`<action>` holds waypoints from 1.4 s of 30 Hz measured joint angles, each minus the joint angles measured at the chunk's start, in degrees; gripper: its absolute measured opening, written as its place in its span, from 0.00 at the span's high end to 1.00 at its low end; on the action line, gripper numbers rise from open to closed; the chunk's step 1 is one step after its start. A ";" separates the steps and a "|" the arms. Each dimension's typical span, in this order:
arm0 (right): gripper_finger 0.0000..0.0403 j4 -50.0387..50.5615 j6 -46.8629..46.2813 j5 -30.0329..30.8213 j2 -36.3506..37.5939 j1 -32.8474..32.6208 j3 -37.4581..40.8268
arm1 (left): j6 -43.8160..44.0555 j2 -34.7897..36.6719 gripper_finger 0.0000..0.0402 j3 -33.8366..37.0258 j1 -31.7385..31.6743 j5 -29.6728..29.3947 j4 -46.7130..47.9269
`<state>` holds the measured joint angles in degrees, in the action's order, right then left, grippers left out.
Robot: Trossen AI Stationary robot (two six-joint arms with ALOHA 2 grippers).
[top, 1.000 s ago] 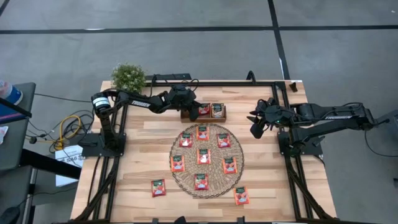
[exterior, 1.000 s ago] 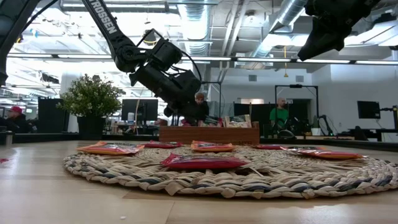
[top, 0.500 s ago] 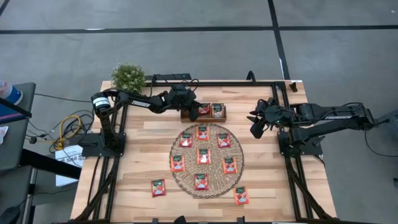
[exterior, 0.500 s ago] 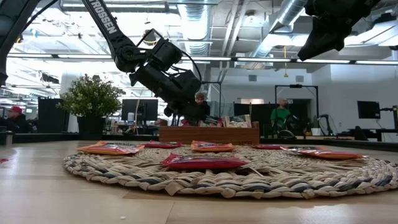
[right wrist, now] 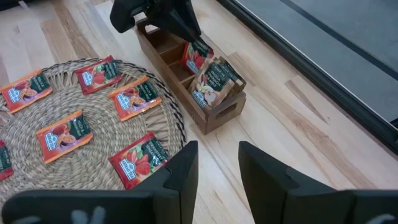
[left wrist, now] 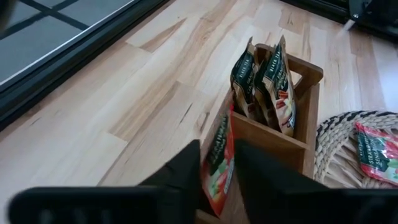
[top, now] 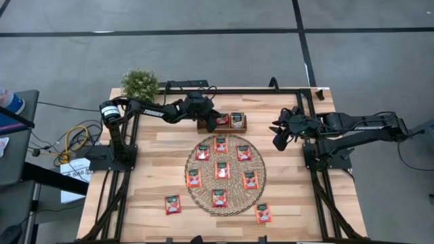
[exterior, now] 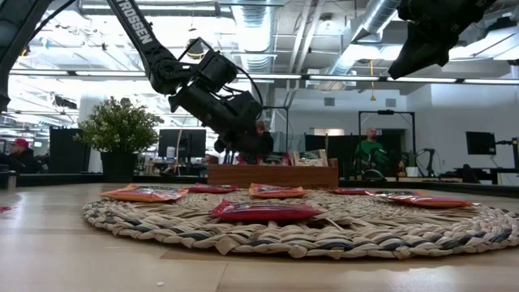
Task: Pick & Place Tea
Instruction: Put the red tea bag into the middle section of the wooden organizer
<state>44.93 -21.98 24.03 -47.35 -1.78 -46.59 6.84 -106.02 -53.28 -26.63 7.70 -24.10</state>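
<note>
The left hand [left wrist: 216,180] tilts down over the tray [left wrist: 292,146], its fingers [left wrist: 180,171] flanking an upright sachet [left wrist: 219,163] standing in the tray's middle compartment; whether they pinch it I cannot tell. More sachets [top: 222,169] lie on the mat [top: 261,177]. The right hand [top: 280,140] hovers spread over the desk [top: 156,146].

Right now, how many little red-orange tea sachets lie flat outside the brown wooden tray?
9. Seven red-orange square tea sachets lie on the round woven mat; two lie off it on the light wooden table, one toward each arm's side. More stand in the tray, partly hidden.

wooden tray [top: 223,127], woven mat [top: 226,198], plant [top: 140,83]
</note>
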 joint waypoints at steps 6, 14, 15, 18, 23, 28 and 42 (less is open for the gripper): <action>0.73 0.00 0.00 -0.04 0.00 0.00 0.00 | 0.49 0.27 0.59 -0.01 0.00 0.00 0.07; 0.73 -0.04 -0.04 -0.29 0.00 0.00 0.00 | 0.53 10.67 0.55 -0.01 1.04 0.13 4.74; 0.73 -0.30 -0.19 -0.70 0.00 0.00 0.00 | 0.46 13.05 0.55 -0.08 1.28 0.14 6.47; 0.73 -3.17 0.60 -4.69 -1.09 0.01 -0.03 | 0.84 20.16 0.55 -0.10 2.19 0.13 15.88; 0.73 -10.08 8.65 -12.19 -7.28 -0.11 -0.04 | 1.85 28.17 0.55 -0.10 5.41 0.12 35.48; 0.73 -16.15 14.58 -12.72 -16.29 0.00 -0.04 | 1.75 29.68 0.55 0.03 9.46 -0.30 50.49; 0.73 -21.26 17.07 -17.34 -34.00 0.42 -0.04 | 5.06 29.82 0.55 11.03 13.18 -3.85 46.61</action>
<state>23.67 -4.91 6.69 -81.35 -1.37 -46.63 11.90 -76.20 -42.25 -13.45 3.85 22.51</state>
